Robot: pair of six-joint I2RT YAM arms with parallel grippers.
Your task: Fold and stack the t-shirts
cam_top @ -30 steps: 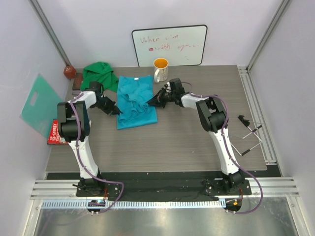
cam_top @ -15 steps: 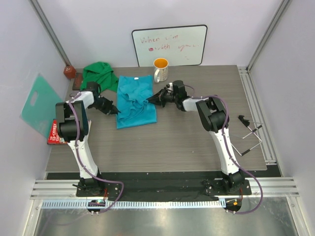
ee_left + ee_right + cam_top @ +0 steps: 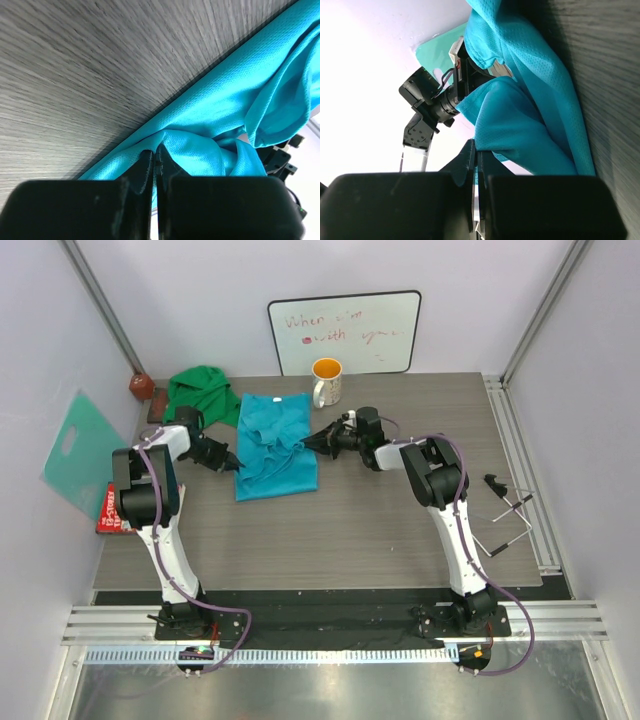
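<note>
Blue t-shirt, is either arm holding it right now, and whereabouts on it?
Both. The left gripper pinches the turquoise t-shirt at its left side edge; the right gripper pinches a fold at its right edge.

Grey woodgrain table (image 3: pixel 350 530), turquoise t-shirt (image 3: pixel 275 445), kelly-green t-shirt (image 3: pixel 200 390).

The whiteboard (image 3: pixel 344 333) carries two lines of faint red handwriting. The top line seems to begin "When i'm" and the lower one "with"; the rest is too thin to read. The red packet (image 3: pixel 112 508) bears white print, too small to read.
</note>
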